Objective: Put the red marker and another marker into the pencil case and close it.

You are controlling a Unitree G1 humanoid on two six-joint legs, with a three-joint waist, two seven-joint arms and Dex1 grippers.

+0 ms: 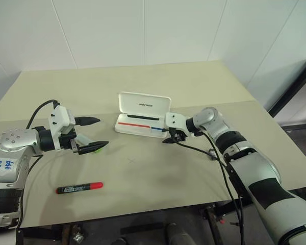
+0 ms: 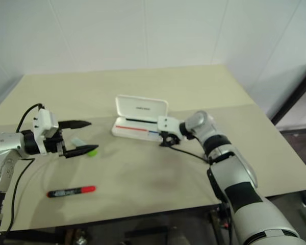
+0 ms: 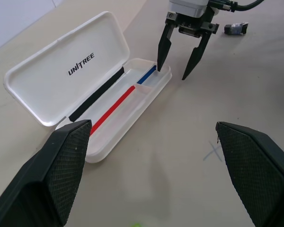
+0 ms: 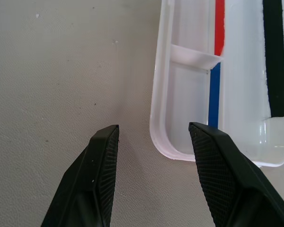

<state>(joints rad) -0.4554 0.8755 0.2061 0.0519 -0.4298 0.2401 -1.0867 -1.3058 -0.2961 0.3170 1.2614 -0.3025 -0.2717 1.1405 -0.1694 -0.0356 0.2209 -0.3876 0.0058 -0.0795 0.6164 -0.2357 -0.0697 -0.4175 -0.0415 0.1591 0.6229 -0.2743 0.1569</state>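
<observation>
- the pencil case [image 1: 141, 118] lies open near the middle of the table [image 1: 194, 87], lid [image 1: 144, 104] raised at its 12 o'clock side, nothing in its tray
- the right gripper [image 1: 172, 139] sits at the case's 4 o'clock end, fingers partly apart and empty; the right wrist view shows one fingertip over the tray's end corner and the other outside, over bare table
- the left gripper [image 1: 94, 133] hovers at 9 o'clock of the case, well apart from it, fingers spread wide, holding nothing
- another marker [image 2: 90, 150] lies just beside the left gripper's lower finger, green cap showing in the right eye view
- the red marker [image 1: 79, 188] lies at 7 o'clock of the case, near the table's front edge, red end towards 3 o'clock
- the left wrist view shows the lid's dark logo [image 3: 81, 65], the red, blue and black stripes inside, a faint cross mark [image 3: 213, 152] on the table and a small grey object [image 3: 236, 28] beyond the right gripper
</observation>
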